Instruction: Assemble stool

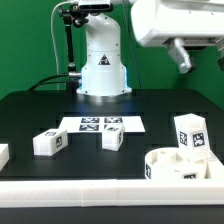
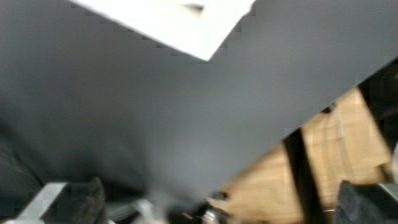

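Jaws: apart with nothing between them; in the wrist view the fingers (image 2: 63, 203) sit wide-set with the table's edge and wooden floor beyond it in view between them.
Gripper (image 1: 183, 57): high above the table (image 1: 30, 115), toward the exterior view's right, and touching no part.
Seat (image 1: 180, 165): a round white disc lying flat at the table's near edge on the exterior view's right, well below the gripper.
Upright leg (image 1: 190, 133): stands just behind the seat with its long axis vertical; whether the two touch cannot be told.
Lying legs: one (image 1: 50, 142) and another (image 1: 113, 140) lie in front of the marker board (image 1: 100, 124), well apart from the gripper toward the exterior view's left.
Key relation: the upright leg and the seat look nearest, almost straight beneath the jaws, so the next move is probably mostly a descent.
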### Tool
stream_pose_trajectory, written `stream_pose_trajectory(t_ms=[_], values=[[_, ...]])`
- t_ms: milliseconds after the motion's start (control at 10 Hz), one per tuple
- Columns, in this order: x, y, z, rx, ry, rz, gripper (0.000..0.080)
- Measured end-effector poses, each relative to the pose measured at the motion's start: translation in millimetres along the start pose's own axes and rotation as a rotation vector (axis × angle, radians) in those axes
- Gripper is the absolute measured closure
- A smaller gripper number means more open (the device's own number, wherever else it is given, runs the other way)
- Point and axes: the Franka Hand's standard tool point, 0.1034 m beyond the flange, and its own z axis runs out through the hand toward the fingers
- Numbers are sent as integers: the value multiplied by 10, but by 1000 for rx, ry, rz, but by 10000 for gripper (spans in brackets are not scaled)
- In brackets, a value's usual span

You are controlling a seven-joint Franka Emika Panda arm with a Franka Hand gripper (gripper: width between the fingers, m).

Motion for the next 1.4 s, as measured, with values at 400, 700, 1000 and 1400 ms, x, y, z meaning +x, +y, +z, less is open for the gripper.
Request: stream_pose_trajectory(t_ms=[400, 700, 1000, 1400], values=[[-64, -10, 133, 19, -71, 86, 150], [-156, -41, 157, 58, -251, 83, 150], [-225, -23, 312, 122, -456, 94, 150], [-206, 22, 356, 120, -459, 89, 150]])
